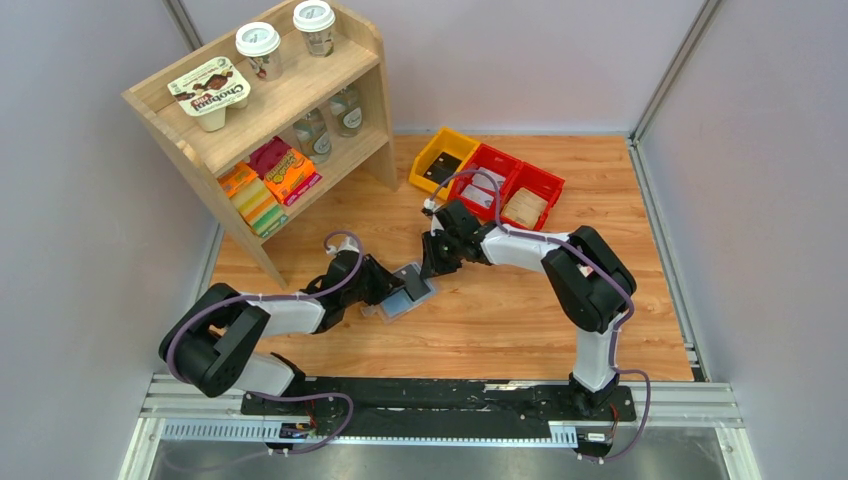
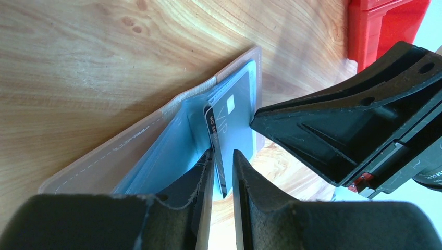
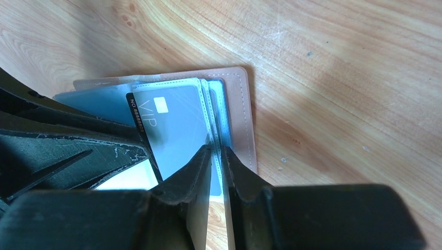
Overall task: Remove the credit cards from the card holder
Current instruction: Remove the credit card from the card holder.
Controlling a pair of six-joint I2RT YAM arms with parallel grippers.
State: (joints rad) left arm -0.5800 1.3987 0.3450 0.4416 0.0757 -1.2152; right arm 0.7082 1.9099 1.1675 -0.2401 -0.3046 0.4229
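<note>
A wood-grain table point(image 1: 520, 310) fills the floor of a booth with plain grey walls point(image 1: 520, 60) on three sides and metal posts in the far corners. A pale wooden shelf point(image 1: 378, 110) stands at the far left, turned at an angle. On its top are two lidded cups point(image 1: 258, 45) and a pudding pack point(image 1: 210, 92); jars point(image 1: 330, 120) and bright boxes point(image 1: 270, 185) sit below. A yellow bin point(image 1: 443, 158) and red bins point(image 1: 510, 185) lie at the far edge. A metal rail point(image 1: 690, 405) runs along the near edge. The light is soft and even.
</note>
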